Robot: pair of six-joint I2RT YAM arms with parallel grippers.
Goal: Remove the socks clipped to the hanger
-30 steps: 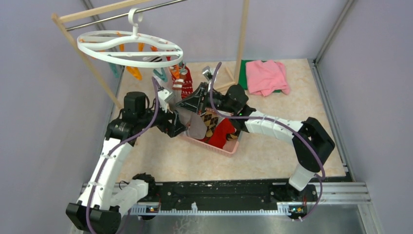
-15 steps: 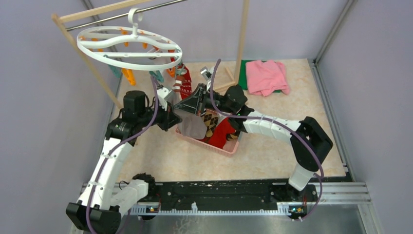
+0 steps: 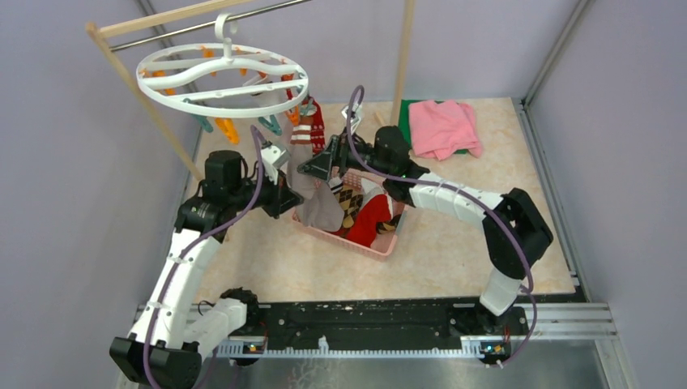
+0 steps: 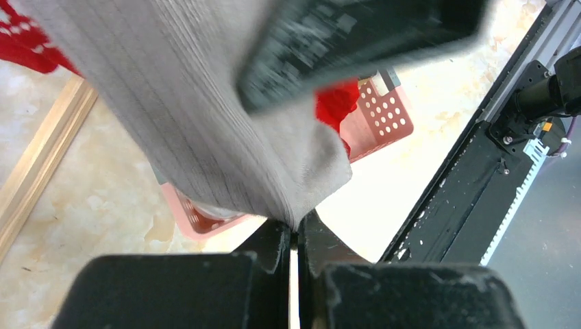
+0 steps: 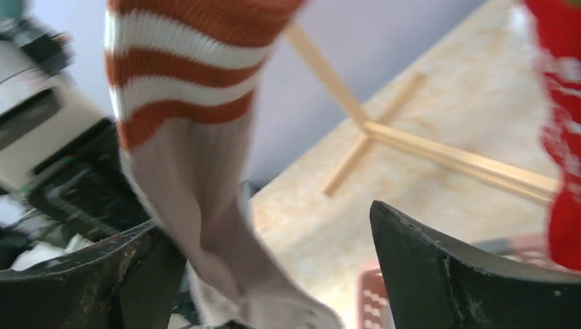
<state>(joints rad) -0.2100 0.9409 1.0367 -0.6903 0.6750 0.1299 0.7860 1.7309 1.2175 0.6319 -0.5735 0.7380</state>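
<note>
Toward the left edge of the counter (image 3: 462, 243), under the hanger (image 3: 225, 53), find the grey sock (image 3: 314, 194) hanging clipped, long axis vertical. Note left jaws pinching its toe end below, right jaws spread astride its leg. Pull straight down with left.

Top camera high, looking down; 2 wrist cameras close, sharing grey sock (image 4: 205, 123).

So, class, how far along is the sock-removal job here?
Done: an argyle sock and a red sock lie in the pink basket. In hand: the left claw pinches the grey sock; the right claw stands open around it. Left: it and a red patterned sock hang from the hanger.
</note>
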